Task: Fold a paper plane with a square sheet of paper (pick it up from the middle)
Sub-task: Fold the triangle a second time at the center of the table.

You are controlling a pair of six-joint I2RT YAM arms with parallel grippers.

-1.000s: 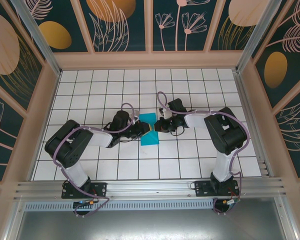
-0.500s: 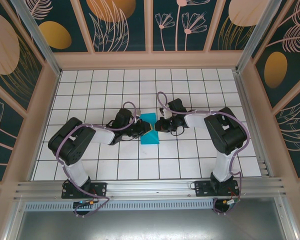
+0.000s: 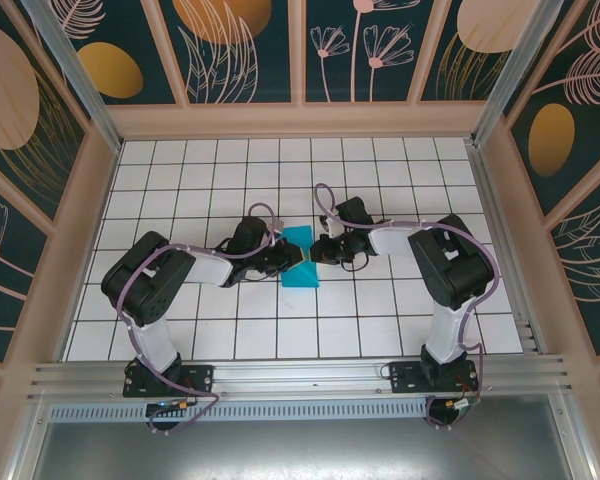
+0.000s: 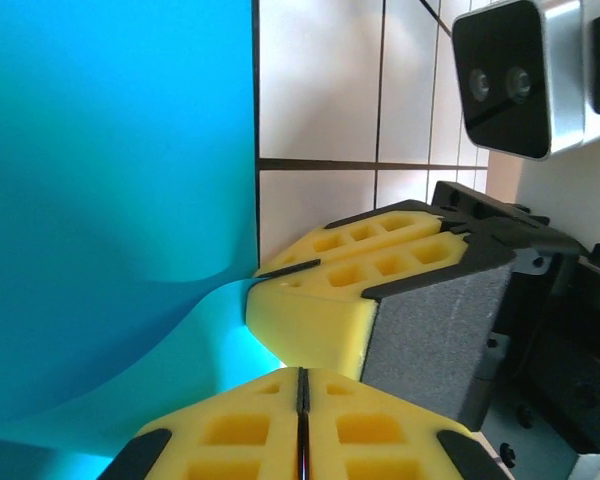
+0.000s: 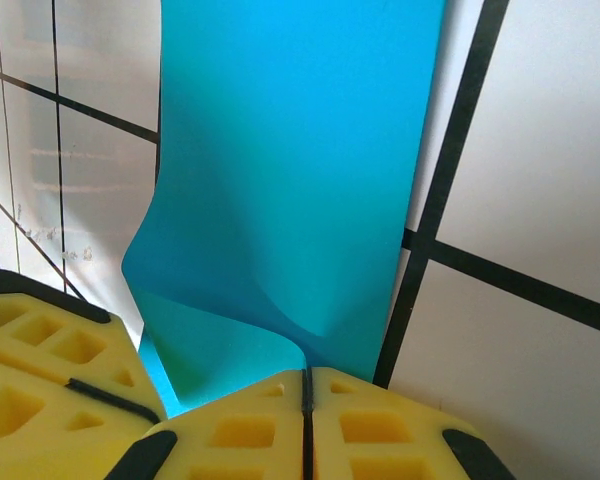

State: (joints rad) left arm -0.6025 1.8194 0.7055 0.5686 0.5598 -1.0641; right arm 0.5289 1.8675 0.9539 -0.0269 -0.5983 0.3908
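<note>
TOP EXTERNAL VIEW
- Task item: the square sheet of paper (image 3: 302,272) lies at the centre of the tiled worktop (image 3: 180,180). It shows as a small teal shape and is not a dart.
- Left fingers (image 3: 288,258): over the sheet, tips past its middle.
- Right fingers (image 3: 317,251): at the sheet's right edge, facing the left pair close by.

LEFT WRIST VIEW
- Left fingers (image 4: 285,400): pressed together, with no gap at the seam. The sheet (image 4: 110,180) curls up to the tips. Whether paper is caught between them cannot be told.
- Right fingers (image 4: 320,305): just beyond, with the tip touching the raised paper edge.

RIGHT WRIST VIEW
- Right fingers (image 5: 292,400): closed. The sheet (image 5: 290,170) rises in a ridge into the seam, so they appear clamped on it.
- Left fingers (image 5: 40,350): just beside the raised ridge.

ASSESSMENT
- Step in hand: pinching the sheet at its middle, ahead of lifting or creasing. The plane is judged far from complete.
- Next move requires: the left pair to close tight and the right pair to open, both staying low. Uneven pull could tear the thin paper or slip it free.
</note>
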